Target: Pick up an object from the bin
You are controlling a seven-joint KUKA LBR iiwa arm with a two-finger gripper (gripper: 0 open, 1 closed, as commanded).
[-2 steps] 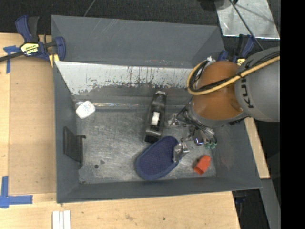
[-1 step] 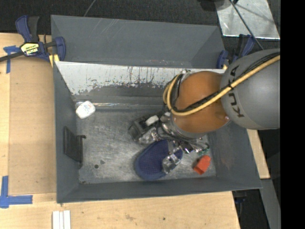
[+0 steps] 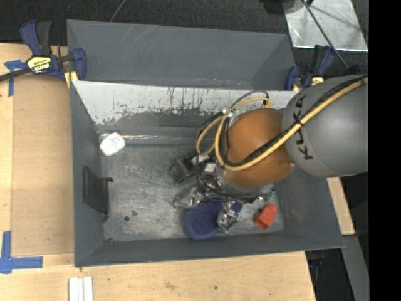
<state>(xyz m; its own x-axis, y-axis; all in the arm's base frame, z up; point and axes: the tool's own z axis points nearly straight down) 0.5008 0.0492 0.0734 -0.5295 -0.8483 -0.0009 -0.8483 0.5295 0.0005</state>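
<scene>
The gripper (image 3: 220, 207) hung low over the floor of the grey bin (image 3: 188, 55), tucked under the arm's orange cover (image 3: 254, 149); whether it stood parted or closed could not be told. Right against it, below and to its left in the camera view, lay 1 dark blue rounded thing (image 3: 199, 222); nothing showed it gripped. Just to the gripper's right sat 1 small red block (image 3: 265, 216). The small metal bits (image 3: 187, 199) on the left, and the dark, angular piece (image 3: 182, 168) above those, were parts of the gripper itself. Well apart, far to its left, 1 flat black piece (image 3: 96, 190) rested by the bin wall, with 1 white thing (image 3: 113, 144) beyond it
</scene>
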